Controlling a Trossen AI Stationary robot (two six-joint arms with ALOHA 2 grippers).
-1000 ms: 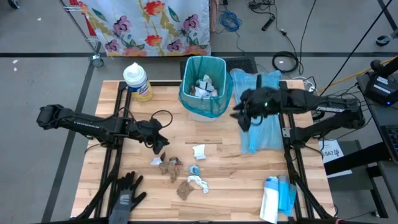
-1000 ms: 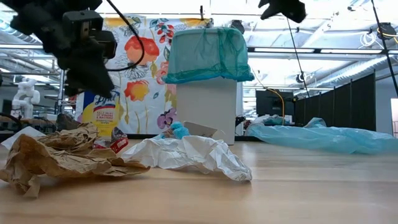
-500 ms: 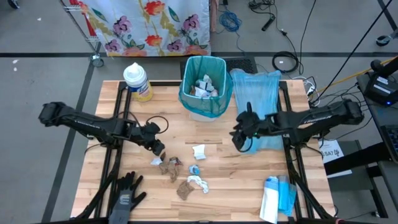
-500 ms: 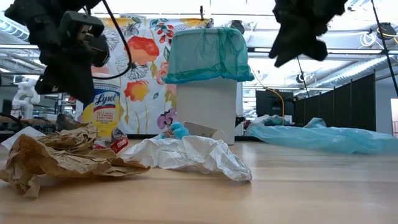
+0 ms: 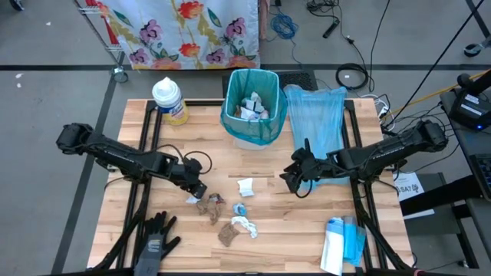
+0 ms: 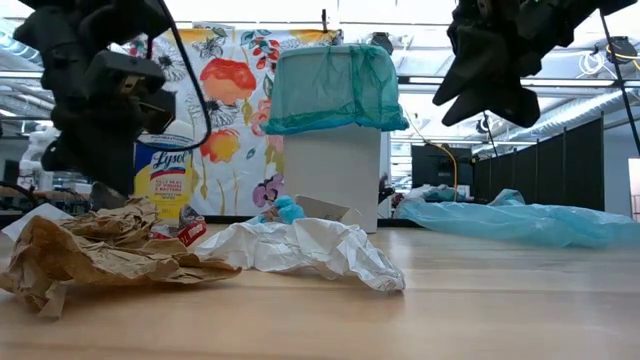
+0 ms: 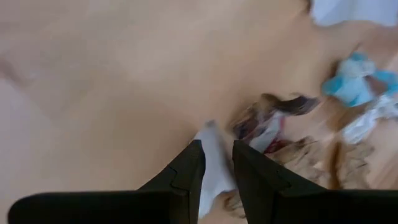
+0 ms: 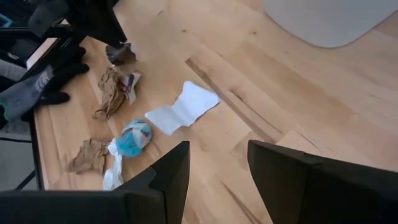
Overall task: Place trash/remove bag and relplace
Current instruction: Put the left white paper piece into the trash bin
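Nearest you, a black glove [image 5: 153,239] lies at the table's [image 5: 284,230] near left corner, and a blue and white pack [image 5: 342,242] lies near right. Just past them sits the trash [image 5: 227,218]: brown wads, white tissue, a blue bit. Your left gripper [image 5: 196,189] is right above its left end, fingers [image 7: 186,171] close on either side of a white scrap [image 7: 211,162]. Your right gripper [image 5: 292,178] hangs to the right, fingers apart, holding nothing. Farther back stands the bin [image 5: 252,107] with its teal bag, a loose bag [image 5: 318,115] to its right, a wipes tub [image 5: 169,100] to its left.

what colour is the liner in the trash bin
Teal, a translucent plastic bag folded over the bin's rim; clearest in the low view.
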